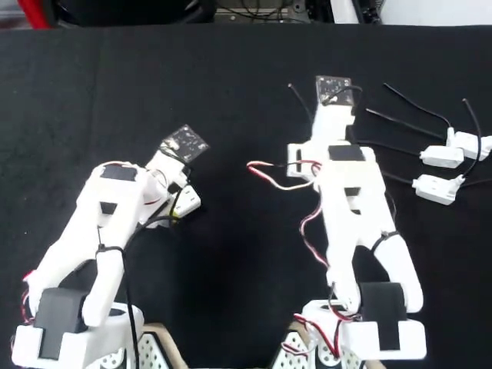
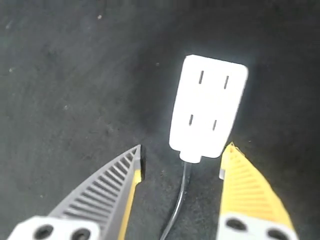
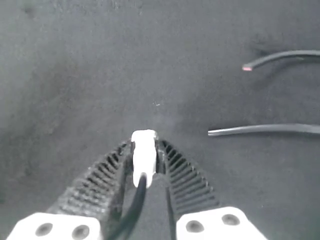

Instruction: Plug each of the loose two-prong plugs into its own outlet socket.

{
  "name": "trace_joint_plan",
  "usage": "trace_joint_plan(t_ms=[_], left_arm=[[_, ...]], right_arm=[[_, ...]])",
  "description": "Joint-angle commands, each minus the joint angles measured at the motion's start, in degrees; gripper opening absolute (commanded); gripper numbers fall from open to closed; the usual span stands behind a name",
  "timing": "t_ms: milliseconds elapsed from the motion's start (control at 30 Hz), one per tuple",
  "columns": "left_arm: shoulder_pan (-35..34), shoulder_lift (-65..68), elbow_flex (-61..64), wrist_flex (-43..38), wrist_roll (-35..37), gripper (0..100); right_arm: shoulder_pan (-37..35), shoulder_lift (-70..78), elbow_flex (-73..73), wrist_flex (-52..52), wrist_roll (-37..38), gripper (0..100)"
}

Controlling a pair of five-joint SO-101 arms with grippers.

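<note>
White plug [image 3: 143, 159] first: clamps it tight in right pincer [image 3: 144, 146], cord [image 3: 131, 210] trailing back, likely for pushing in nose-first. Spreads left pincer [image 2: 184, 149] wide, outlet block [image 2: 207, 107] just ahead, probably to steady it.

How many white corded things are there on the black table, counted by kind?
outlet block: 1
other outlet blocks, lying together on the cloth: 3
plugs, already in those blocks: 3
held plug, in the right gripper: 1
Total: 8
</note>
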Motion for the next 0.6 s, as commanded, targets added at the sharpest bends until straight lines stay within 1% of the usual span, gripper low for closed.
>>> trace_joint_plan(t_ms=[0, 67, 200, 267, 367, 500, 567], left_arm=[[-4.97, -6.24, -0.84, -0.18, 5.19, 25], [-7.78, -11.25, 3.56, -0.26, 7.03, 25], [-13.85, -24.18, 15.43, -2.64, 7.3, 25], [-15.6, -31.38, 22.11, -5.1, 7.3, 25], [-17.8, -43.08, 30.46, -5.89, 7.3, 25], [-24.66, -58.46, 40.48, -5.89, 7.3, 25], [-27.03, -65.85, 44.88, -5.8, 7.56, 25]], right_arm=[[-4.48, -2.24, -0.31, -0.62, 2.11, 1.1], [-8.0, -4.26, 1.19, -0.35, 3.16, 1.1], [-16.18, -10.33, 4.97, -0.53, 3.69, 1.1], [-19.87, -13.93, 6.11, -0.26, 3.6, 1.1], [-23.74, -17.8, 7.69, -0.18, 3.08, 1.1], [-28.84, -18.33, 8.66, -0.18, -2.2, 1.1], [-30.68, -17.54, 8.4, -0.26, -4.57, 1.1]])
